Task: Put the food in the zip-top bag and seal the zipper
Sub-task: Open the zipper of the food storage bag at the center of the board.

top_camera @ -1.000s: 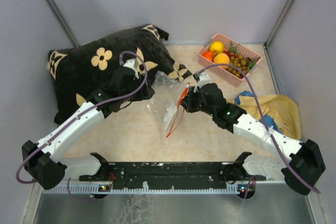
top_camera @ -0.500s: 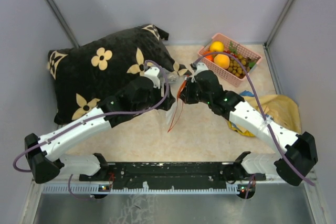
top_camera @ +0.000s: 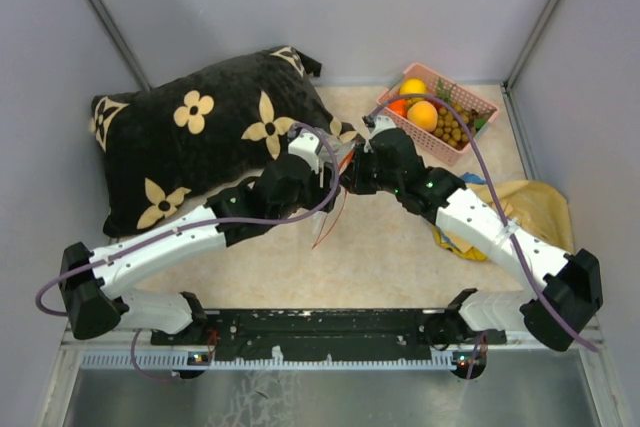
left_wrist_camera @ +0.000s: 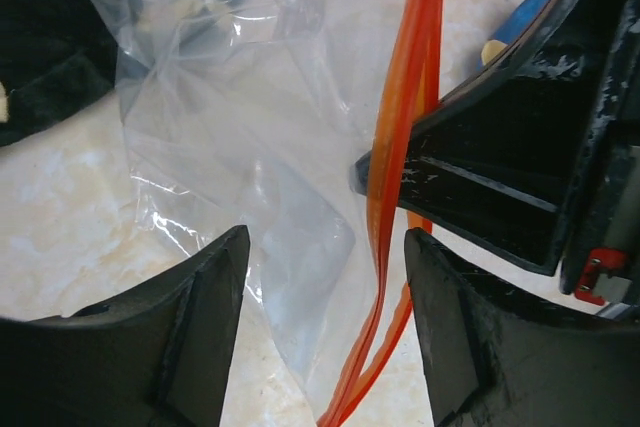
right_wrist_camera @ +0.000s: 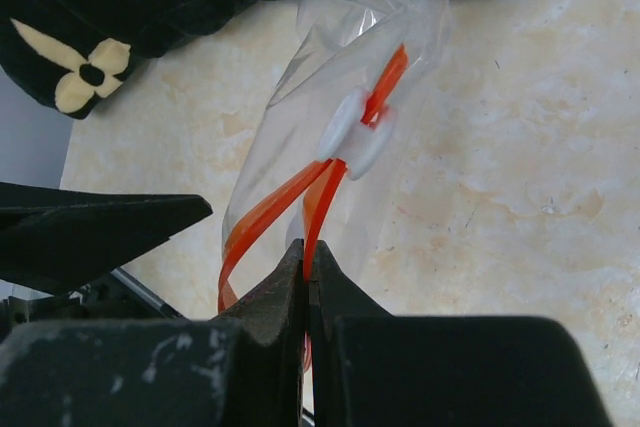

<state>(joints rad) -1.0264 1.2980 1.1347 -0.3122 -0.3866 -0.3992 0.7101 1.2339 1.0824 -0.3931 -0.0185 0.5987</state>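
Both arms reach inward and meet mid-table. The left gripper [left_wrist_camera: 325, 297] has its fingers spread apart; the right gripper [right_wrist_camera: 308, 282] is pinched closed on the zipper [right_wrist_camera: 300, 192].

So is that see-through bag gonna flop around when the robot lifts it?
Probably, yes. The zip-top bag is thin and crinkled and hangs in folds, so it likely droops. It looks empty, so probably very light. The zipper, pinched in the right hand, bends in a loop, so it seems springier but not stiff.
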